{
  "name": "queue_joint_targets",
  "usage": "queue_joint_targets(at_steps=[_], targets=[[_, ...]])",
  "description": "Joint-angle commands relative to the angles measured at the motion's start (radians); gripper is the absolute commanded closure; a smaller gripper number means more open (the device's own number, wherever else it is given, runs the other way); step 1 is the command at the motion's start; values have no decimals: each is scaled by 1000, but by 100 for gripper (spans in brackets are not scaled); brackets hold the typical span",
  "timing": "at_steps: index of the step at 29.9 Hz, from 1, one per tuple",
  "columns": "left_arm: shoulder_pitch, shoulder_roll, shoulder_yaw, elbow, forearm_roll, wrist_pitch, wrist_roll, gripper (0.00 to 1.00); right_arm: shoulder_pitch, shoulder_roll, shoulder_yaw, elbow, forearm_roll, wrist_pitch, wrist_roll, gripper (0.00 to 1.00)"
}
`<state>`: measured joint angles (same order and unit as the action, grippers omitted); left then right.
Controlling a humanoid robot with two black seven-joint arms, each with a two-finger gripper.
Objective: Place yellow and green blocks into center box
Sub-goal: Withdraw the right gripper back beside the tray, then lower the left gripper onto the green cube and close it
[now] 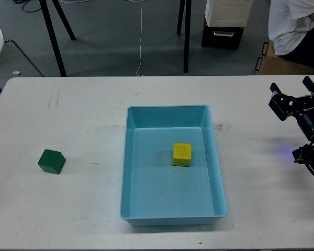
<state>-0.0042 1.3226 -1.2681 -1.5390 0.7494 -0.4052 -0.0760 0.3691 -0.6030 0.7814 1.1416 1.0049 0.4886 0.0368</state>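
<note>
A yellow block (pixel 182 154) lies inside the light blue box (pixel 126 172) at the middle of the white table. A green block (pixel 52 161) sits on the table at the left, well apart from the box. My right gripper (pixel 293 93) is at the right edge of the table, open and empty, its two fingers spread above the tabletop. My left gripper is out of view.
The white table (pixel 83 115) runs the full width of the view. Beyond its far edge are black stand legs (pixel 187 36), a dark case (pixel 222 35) on the floor, and a seated person (pixel 295 26) at the upper right.
</note>
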Motion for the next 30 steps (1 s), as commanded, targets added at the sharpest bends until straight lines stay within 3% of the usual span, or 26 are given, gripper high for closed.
queue_joint_targets(at_steps=[1,7,10,13,18,22,30], targets=[[-8,21,0,-67,278,-84,-109,0,-13,-14,2,23,-3,0,0,1],[-71,15,7,-135,455,-84,-142,0,-12,-15,6,35,-9,0,0,1],[-123,4,18,-141,496,-84,-134,0,-12,-18,7,44,-9,0,1,1],[-138,-26,35,-141,634,-84,-111,0,-13,-41,9,64,-9,0,3,1],[-145,-150,84,-138,968,-84,-36,0,-12,-44,13,75,-11,0,5,1],[-151,-218,190,-145,1102,-84,-25,0,-12,-44,16,76,-11,0,5,1],[-149,-229,236,-144,1214,-84,1,0,-12,-44,18,98,-17,0,6,1]])
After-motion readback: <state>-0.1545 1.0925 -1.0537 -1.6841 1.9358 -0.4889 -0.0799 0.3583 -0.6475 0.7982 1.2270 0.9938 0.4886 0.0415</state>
